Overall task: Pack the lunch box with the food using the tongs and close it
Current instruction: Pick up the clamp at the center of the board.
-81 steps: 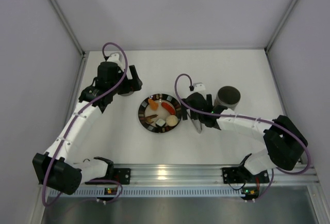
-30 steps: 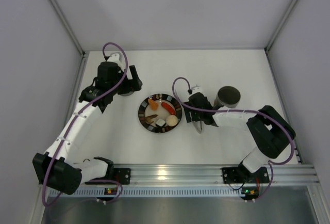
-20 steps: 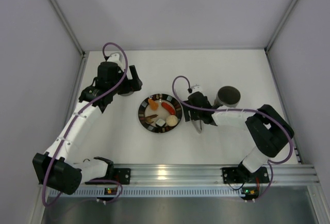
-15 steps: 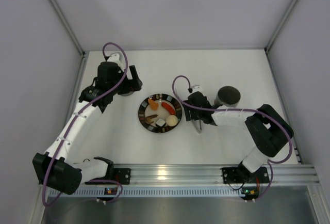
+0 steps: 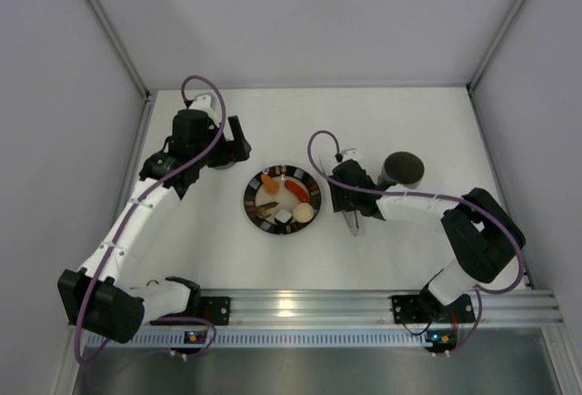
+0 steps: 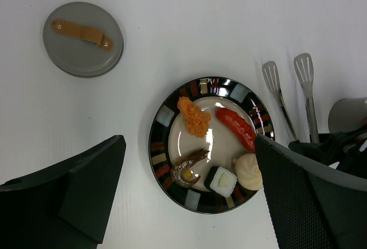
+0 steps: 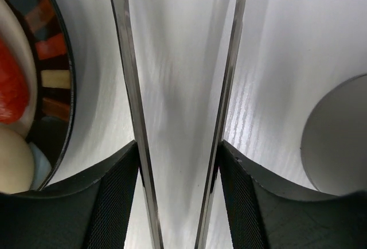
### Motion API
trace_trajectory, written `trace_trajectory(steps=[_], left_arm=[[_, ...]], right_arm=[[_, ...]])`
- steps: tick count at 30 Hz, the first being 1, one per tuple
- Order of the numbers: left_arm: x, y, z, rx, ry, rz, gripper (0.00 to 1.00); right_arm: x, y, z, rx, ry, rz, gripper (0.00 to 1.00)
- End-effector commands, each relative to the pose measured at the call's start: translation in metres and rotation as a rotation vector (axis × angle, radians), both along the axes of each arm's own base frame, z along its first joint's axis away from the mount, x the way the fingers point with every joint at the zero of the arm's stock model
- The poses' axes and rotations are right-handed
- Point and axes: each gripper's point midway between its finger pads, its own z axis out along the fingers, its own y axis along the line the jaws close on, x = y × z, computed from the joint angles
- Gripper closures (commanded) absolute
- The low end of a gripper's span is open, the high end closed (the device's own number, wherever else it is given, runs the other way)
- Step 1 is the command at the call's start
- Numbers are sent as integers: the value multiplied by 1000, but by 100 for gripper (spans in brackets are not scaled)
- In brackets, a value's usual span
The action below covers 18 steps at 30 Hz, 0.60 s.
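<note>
Since a moment ago our right arm's elbow has swung outward, and our right tool (image 7: 178, 152) has narrowed onto the tongs (image 7: 131, 88). Its fingers now touch the outside of both slim arms. The tongs lie on the surface (image 5: 273, 113) between the plate (image 6: 163, 117) and the lunch box (image 5: 401, 169), which stands upright with its lid off. The food (image 6: 195, 117) sits on the plate. Our left tool (image 5: 236, 143) hangs spread wide with nothing in it, and the grey lid (image 6: 83, 39) lies well apart from the plate.
</note>
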Motion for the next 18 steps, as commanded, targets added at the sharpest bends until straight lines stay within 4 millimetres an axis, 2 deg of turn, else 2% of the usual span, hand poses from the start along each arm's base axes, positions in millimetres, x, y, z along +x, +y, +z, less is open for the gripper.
trace_trajectory(steps=[1, 3, 6, 16, 18], left_arm=[[-3, 1, 8, 2, -27, -8, 1], [-3, 1, 8, 2, -27, -8, 1], [-3, 1, 9, 0, -29, -9, 1], [-6, 2, 5, 1, -18, -8, 1], [-7, 3, 5, 3, -18, -5, 1]], right_arm=[[19, 0, 60, 43, -108, -41, 45], [21, -1, 80, 56, -141, -44, 44], [21, -3, 97, 59, -163, -46, 44], [16, -5, 118, 75, -163, -43, 43], [14, -3, 128, 90, -166, -30, 43]])
